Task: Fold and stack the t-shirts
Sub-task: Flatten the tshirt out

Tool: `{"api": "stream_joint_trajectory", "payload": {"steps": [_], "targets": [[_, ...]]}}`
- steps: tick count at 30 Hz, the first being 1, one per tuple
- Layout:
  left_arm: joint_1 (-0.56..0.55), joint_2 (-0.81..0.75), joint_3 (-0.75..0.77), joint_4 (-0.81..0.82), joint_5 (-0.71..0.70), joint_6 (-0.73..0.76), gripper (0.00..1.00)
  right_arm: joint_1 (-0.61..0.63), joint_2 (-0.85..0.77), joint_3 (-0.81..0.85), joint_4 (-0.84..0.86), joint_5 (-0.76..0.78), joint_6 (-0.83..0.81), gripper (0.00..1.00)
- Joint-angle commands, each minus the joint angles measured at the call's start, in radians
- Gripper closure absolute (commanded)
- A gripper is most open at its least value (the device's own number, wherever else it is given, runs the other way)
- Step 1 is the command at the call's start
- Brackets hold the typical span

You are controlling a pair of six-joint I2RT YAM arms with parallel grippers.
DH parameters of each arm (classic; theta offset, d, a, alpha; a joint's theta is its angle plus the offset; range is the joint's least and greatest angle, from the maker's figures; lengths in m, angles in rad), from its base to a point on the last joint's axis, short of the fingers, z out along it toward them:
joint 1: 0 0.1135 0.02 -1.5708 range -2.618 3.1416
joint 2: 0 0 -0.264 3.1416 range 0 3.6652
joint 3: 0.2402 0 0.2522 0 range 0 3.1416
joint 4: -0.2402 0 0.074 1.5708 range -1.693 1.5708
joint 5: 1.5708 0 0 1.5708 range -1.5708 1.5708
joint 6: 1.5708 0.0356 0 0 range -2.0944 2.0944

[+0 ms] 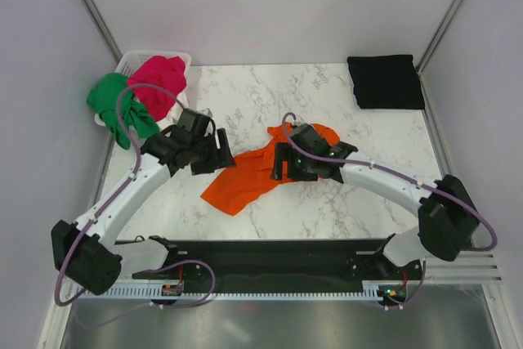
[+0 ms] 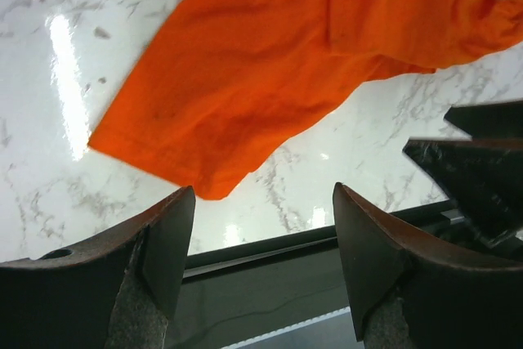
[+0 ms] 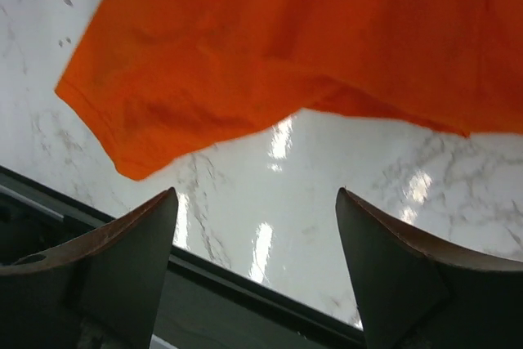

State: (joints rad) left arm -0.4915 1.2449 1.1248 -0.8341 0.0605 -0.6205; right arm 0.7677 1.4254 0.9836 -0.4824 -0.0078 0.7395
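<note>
Left claw (image 2: 261, 202) stands released, jaws wide apart with nothing between them, just beside the left end of the orange t-shirt (image 1: 245, 181). Right claw (image 3: 257, 202) is likewise released and empty, poised over that shirt's bunched right end. The orange t-shirt lies rumpled in a slanted heap on the counter (image 1: 359, 218).

The black t-shirt (image 1: 384, 81) lies folded flat, well apart to the far right of the orange one. The green t-shirt (image 1: 114, 108) and magenta-red t-shirt (image 1: 159, 78) spill from the white basket (image 1: 131, 60), to its far left.

Judgement: spreading the orange shirt is the step in hand; folding has not begun. The next move calls for each claw to pinch a hem or corner and draw the cloth flat.

The shirt's lower corner lies near the dark rail (image 1: 270, 255) at the counter's front. Bare counter opens to its right and beyond it, toward the black shirt.
</note>
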Motion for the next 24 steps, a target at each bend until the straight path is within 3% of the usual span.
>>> {"api": "stream_joint_trajectory", "payload": {"steps": [1,9,20,23,24], "targets": [[0.031,-0.133,-0.098,0.026,-0.051,0.024,0.25,0.007,0.145,0.141,0.039,0.002,-0.071,0.14],[0.062,-0.303,-0.249,0.027,-0.1,0.039,0.26,0.027,0.4,0.4,-0.085,0.081,-0.127,0.19],[0.074,-0.38,-0.332,0.078,-0.129,0.048,0.26,0.041,0.527,0.518,-0.14,0.192,-0.164,0.31],[0.074,-0.368,-0.336,0.081,-0.123,0.048,0.26,0.044,0.558,0.546,-0.154,0.201,-0.169,0.36],[0.074,-0.364,-0.336,0.081,-0.125,0.05,0.26,0.044,0.563,0.549,-0.153,0.203,-0.17,0.42]]}}
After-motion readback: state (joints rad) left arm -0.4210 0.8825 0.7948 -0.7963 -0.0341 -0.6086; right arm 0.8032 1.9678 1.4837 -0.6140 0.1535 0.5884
